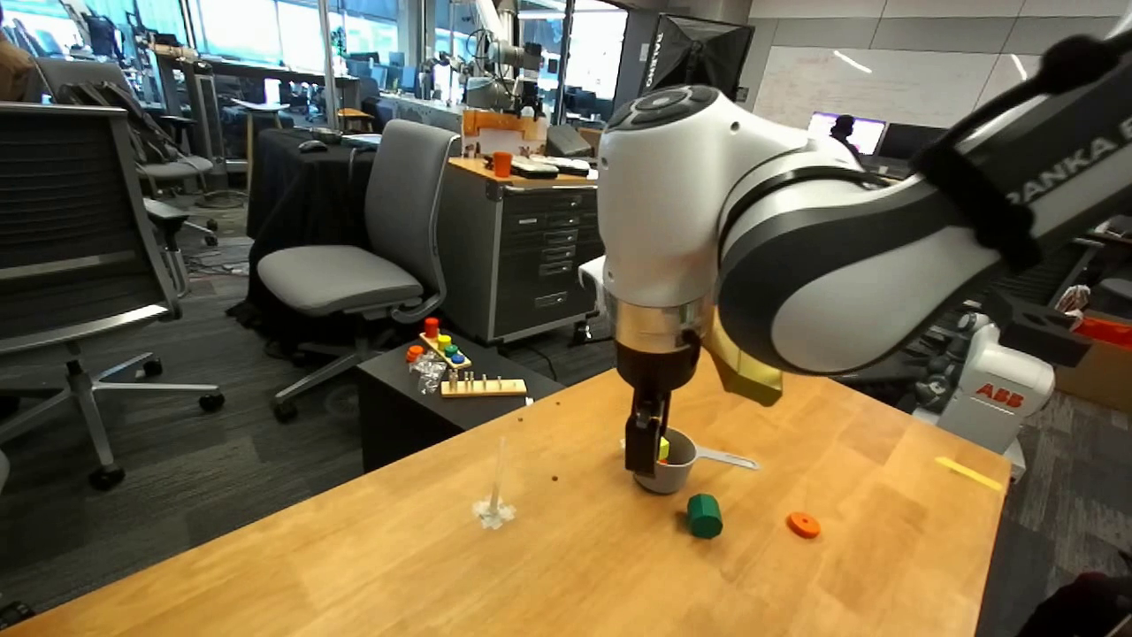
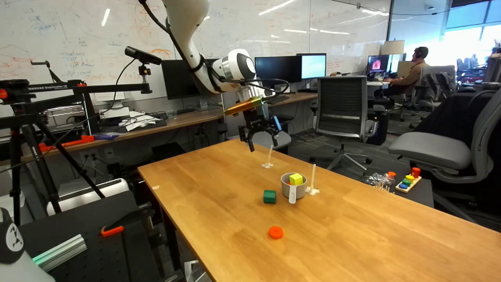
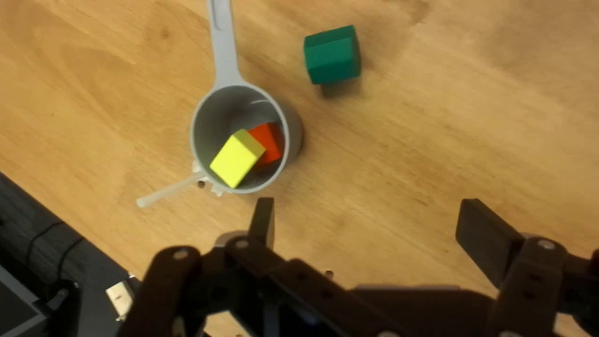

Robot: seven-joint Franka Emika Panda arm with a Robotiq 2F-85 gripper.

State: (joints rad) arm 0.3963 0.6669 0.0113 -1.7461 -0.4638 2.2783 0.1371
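Gripper: the gripper (image 3: 366, 223) hung over the tabletop (image 2: 352, 243), fingers spread wide, nothing between them, touching nothing.
Nearest thing: grey measuring cup (image 3: 294, 128), below the fingers and off to one side. Stood upright on its base, so its walls penned in the contents. Handle (image 3: 223, 51) stuck out on the side away from the pale rod.
Cup contents: yellow block (image 3: 236, 159) against the inner wall, tilted, probably propped on the red-orange block (image 3: 269, 140); that would explain why it sat high, near the rim.
Pale rod (image 2: 313, 176): just beside the cup; contact unclear. Stood up from a whitish lump on the wood, likely glue or tape holding it there. Second rod (image 2: 270, 154), same mount.
Green block (image 3: 333, 56): outside the cup, near it, not touching. Lay on a flat facet, so probably steady.
Orange disc (image 2: 275, 232): flat on the wood, well apart from the cup.
Materials: cup looked like smooth plastic, deep and round. Blocks probably painted wood, crisp edges. Rods thin, translucent-looking. Tabletop wood, visible grain, satin sheen.
Shapes: green was a faceted prism; yellow boxy; red-orange partly hidden, full shape unclear; disc low and round, dark centre, hole or dent, couldn't tell.
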